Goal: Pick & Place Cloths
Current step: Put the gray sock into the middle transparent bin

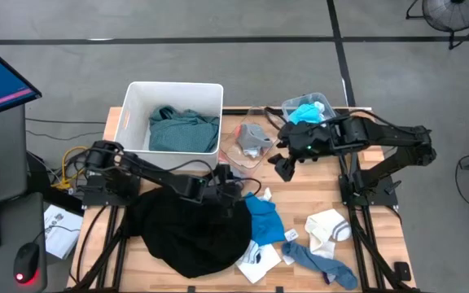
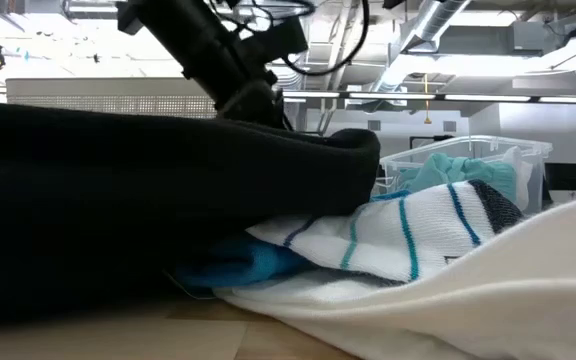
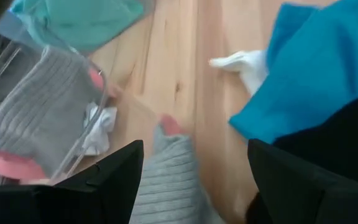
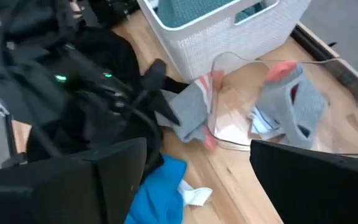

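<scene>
Left claw [image 1: 233, 177] sits partly open over the worktop [image 1: 365, 203], a grey sock [image 3: 173, 180] between its fingers, next to the big black garment [image 1: 190, 232]. Right claw [image 1: 287, 163] hangs open too, holding nothing, near the clear bin [image 1: 251, 142]. Teal shirt [image 1: 181, 129] is already in the white bin [image 1: 129, 114].

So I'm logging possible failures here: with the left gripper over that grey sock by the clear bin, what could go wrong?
The left gripper, open, hangs over the grey sock, which lies against the clear bin; closing there might catch the bin's rim. The black garment sits right beside the fingers and could get pinched too. The right gripper hovers near that bin, so the arms might crowd each other.
</scene>
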